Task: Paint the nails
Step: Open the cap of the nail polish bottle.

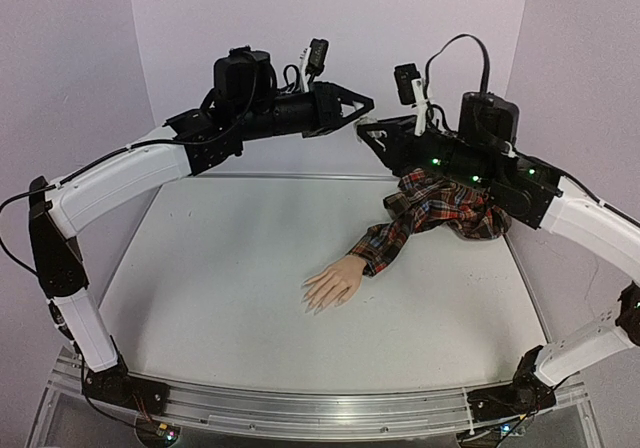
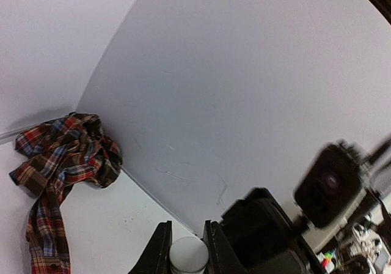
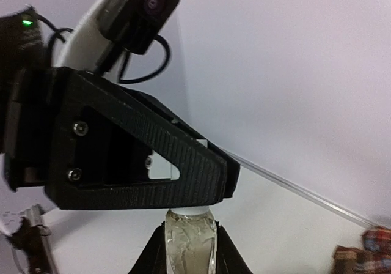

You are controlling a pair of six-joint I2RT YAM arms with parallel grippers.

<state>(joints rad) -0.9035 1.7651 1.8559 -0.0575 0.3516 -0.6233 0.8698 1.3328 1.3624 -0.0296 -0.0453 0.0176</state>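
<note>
The mannequin hand (image 1: 333,286) lies palm down on the table, its plaid sleeve (image 1: 420,213) trailing back to the right. Its nails (image 1: 316,306) are tiny and pale at the fingertips. Both arms meet high above the back of the table. My right gripper (image 3: 189,231) is shut on a small clear bottle (image 3: 190,246). My left gripper (image 2: 187,228) is shut on the bottle's white cap (image 2: 188,254). In the top view the left gripper (image 1: 362,105) and the right gripper (image 1: 370,133) touch tip to tip, well above and behind the hand.
The white table (image 1: 220,268) has a raised back edge against the pale walls. The bunched plaid shirt (image 2: 61,158) lies at the back right corner. An aluminium rail (image 1: 320,408) carries both arm bases at the near edge.
</note>
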